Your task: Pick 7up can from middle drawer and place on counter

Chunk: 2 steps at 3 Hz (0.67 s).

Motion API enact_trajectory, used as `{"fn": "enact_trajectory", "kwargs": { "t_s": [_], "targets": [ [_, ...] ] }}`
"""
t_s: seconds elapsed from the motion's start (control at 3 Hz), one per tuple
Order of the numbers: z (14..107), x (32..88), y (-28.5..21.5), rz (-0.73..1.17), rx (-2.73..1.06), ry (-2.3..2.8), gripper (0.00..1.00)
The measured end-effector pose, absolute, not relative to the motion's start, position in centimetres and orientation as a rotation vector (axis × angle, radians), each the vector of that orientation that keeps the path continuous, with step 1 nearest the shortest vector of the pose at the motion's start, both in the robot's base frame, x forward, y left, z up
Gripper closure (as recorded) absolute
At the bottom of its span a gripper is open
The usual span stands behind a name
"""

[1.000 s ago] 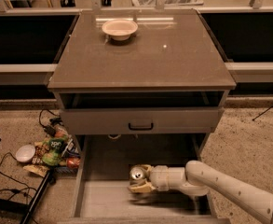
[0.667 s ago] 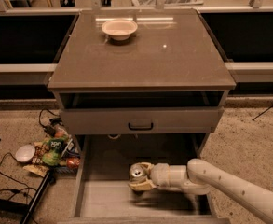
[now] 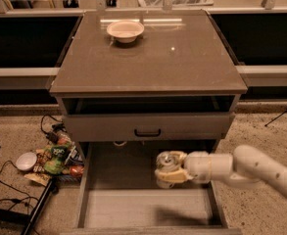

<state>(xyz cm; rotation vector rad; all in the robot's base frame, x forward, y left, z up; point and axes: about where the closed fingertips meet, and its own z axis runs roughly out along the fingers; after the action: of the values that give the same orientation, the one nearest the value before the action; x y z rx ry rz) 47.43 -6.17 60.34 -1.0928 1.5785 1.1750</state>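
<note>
The 7up can (image 3: 166,161), with a shiny silver top and pale body, is held above the floor of the open middle drawer (image 3: 133,210), at its back right. My gripper (image 3: 169,171) reaches in from the right on a white arm and is shut on the can, its cream fingers (image 3: 175,176) wrapping the can's sides. A shadow lies on the drawer floor below the arm. The counter (image 3: 172,58) is the grey-brown glossy top above.
A cream bowl (image 3: 125,30) sits at the back of the counter. A grey drawer front with a black handle (image 3: 148,131) is just above the can. Snack packets (image 3: 57,156), a small white bowl (image 3: 25,161) and cables lie on the floor at the left.
My gripper has risen with the can and moved a little to the right; the can now hangs higher over the drawer floor, nearer the drawer front above.
</note>
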Motion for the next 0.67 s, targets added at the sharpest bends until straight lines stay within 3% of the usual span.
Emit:
{"fn": "enact_trajectory", "kwargs": {
  "t_s": [0.33, 0.67],
  "targets": [
    [76.6, 50.6, -10.3, 1.116, -1.145, 1.545, 1.00],
    [87.1, 53.7, -11.5, 1.058, -1.166, 1.513, 1.00]
  ]
}}
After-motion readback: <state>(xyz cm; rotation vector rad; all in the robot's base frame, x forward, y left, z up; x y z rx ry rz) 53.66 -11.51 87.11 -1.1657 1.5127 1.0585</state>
